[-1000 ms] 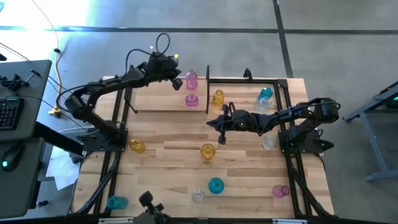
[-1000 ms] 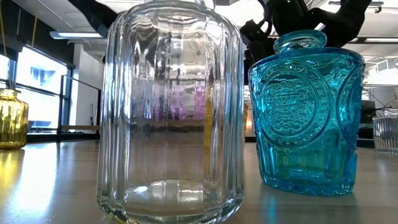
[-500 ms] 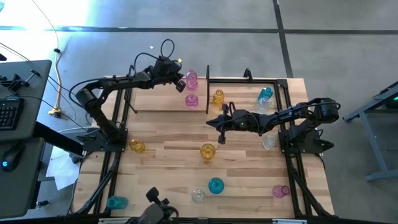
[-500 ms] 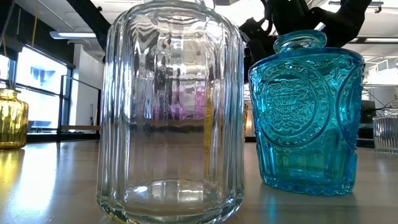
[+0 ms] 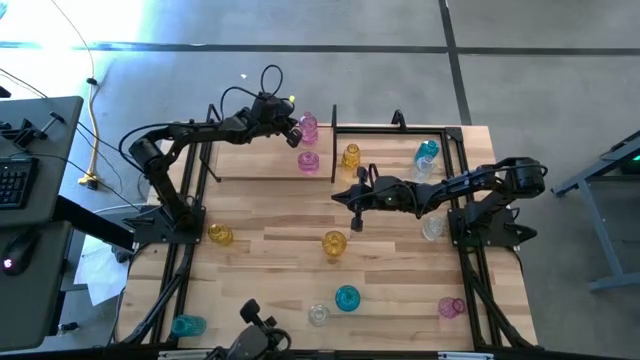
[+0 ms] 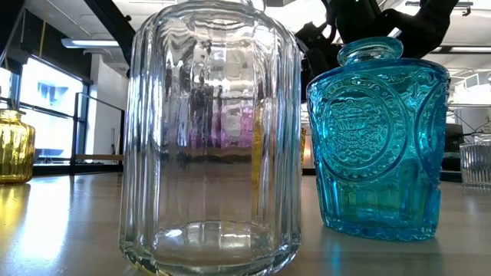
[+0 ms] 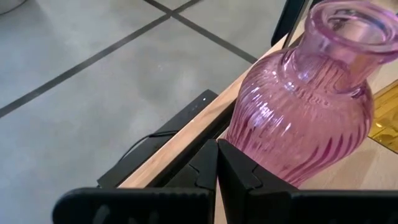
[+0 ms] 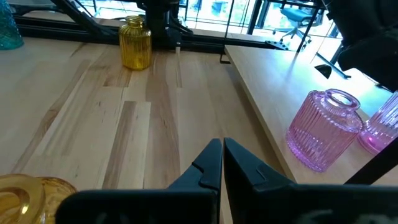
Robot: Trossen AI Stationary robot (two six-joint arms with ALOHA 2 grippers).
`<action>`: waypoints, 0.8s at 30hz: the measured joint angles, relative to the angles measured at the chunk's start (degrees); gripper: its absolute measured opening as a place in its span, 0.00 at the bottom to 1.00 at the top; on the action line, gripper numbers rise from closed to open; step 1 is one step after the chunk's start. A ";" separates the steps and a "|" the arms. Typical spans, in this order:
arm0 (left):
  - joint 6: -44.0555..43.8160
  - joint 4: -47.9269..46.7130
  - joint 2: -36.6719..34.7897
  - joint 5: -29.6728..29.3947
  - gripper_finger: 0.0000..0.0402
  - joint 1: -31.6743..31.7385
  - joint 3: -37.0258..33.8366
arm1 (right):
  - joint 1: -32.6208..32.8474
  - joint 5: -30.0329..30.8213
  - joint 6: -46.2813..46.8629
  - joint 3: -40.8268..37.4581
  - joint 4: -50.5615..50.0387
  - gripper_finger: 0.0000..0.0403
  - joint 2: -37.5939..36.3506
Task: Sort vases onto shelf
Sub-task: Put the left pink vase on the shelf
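The shelf (image 5: 255, 160) stands along the table's far side. Two pink vases (image 5: 308, 128) (image 5: 308, 161) stand on it; an amber one (image 5: 351, 156), a teal one (image 5: 428, 151) and a clear one (image 5: 424, 168) stand on the table to its right. My left gripper (image 5: 289, 124) (image 7: 217, 148) is shut, just left of the far pink vase (image 7: 305, 99), which stands upright at the board's far edge. My right gripper (image 5: 351, 208) (image 8: 222, 148) is shut and hovers over mid-table, near an amber vase (image 5: 334, 243) (image 8: 25, 193). Other vases stand on the table. My left gripper's shut fingertips (image 7: 239, 163) come slanting down from the table's left, at the lower wall (image 7: 261, 155) of the far pink vase. Whether they touch the glass I cannot tell. The vase stands upright on the shelf board.
On the table stand three amber vases (image 5: 220, 235), a clear one (image 5: 432, 228), teal and clear at the far side, teal (image 5: 347, 298) and clear (image 5: 318, 315) near the front, pink (image 5: 451, 307) and teal (image 5: 187, 325) at the near corners. The low view shows the clear (image 6: 211, 138) and teal (image 6: 380, 138) vases close up.
My left gripper has crept toward the table's right, closer to the far pink vase, while its arm's elbow has swung inward. The vases and my right arm have stayed where they were.
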 joint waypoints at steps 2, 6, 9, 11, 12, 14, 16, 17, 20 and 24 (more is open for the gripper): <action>0.00 0.44 0.00 0.12 0.00 -0.26 0.00 | 0.00 0.00 0.00 0.00 0.01 0.00 -0.01; 0.02 1.36 -0.10 0.17 0.00 -0.69 0.00 | 0.00 0.00 0.02 0.00 0.01 0.00 0.00; 0.02 1.09 -0.64 0.11 0.00 -0.43 0.00 | 0.00 0.02 0.02 0.00 0.00 0.00 0.00; 0.02 0.65 -1.08 -0.10 0.00 -0.09 0.00 | 0.00 0.04 0.02 0.00 -0.01 0.00 0.00; 0.02 0.23 -1.34 -0.11 0.00 0.09 0.00 | 0.00 0.13 0.02 0.00 -0.02 0.00 0.00; 0.02 -0.37 -1.72 -0.16 0.00 0.12 0.00 | 0.02 0.24 0.03 0.00 -0.20 0.00 0.00; -0.04 -1.00 -1.77 -0.20 0.00 0.05 0.00 | 0.02 0.24 0.05 0.00 -0.52 0.00 0.00; -0.04 -1.18 -1.77 -0.03 0.00 0.05 -0.02 | 0.02 0.24 0.15 0.00 -0.65 0.00 0.00; -0.34 0.82 -1.81 0.14 0.00 -0.31 -1.43 | 0.02 0.22 0.15 0.00 -1.28 0.00 0.00; -2.08 4.63 -1.79 0.17 0.00 -0.38 -4.61 | 0.02 0.22 0.17 0.00 -1.34 0.00 0.00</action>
